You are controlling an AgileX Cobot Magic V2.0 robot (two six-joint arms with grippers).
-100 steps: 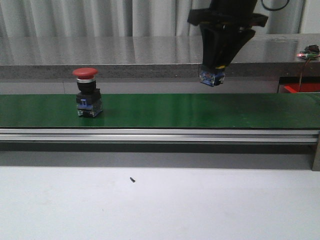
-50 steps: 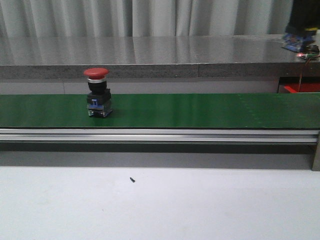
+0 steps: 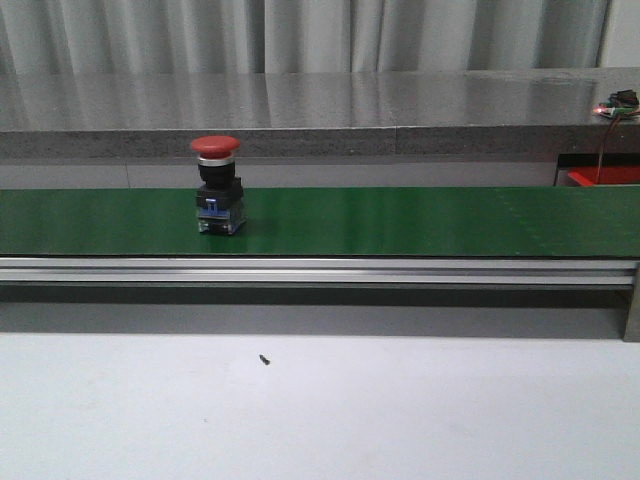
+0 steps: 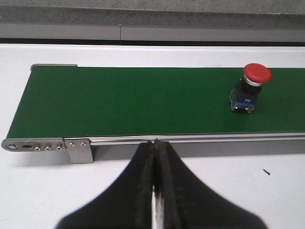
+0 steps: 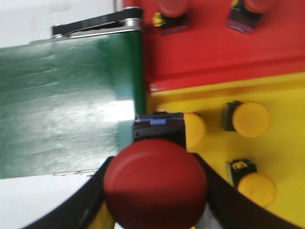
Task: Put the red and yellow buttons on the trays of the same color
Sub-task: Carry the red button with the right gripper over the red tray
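1. Standing upright on the green belt point(image 3: 400, 220), a red button point(image 3: 219, 199) shows in the front view.
2. Left fingers point(image 4: 155, 157) are clenched empty.
3. Only the right wrist view shows right fingers point(image 5: 95, 191) grasping another red button point(image 5: 155, 183) above the yellow tray point(image 5: 286, 143) and red tray point(image 5: 214, 47).

Conveyor belt point(image 3: 400, 220) green, slight sheen; side rail point(image 3: 320, 270) brushed metal; red button point(image 3: 218, 198) cap smooth plastic.

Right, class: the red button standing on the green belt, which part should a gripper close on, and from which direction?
Probably the black body under the cap of the red button, coming from above. It stands upright on the green belt, so its sides are free all round. The domed red cap is wider than the body, so the fingers should close below the cap's rim, where the cap would likely stop it slipping out.
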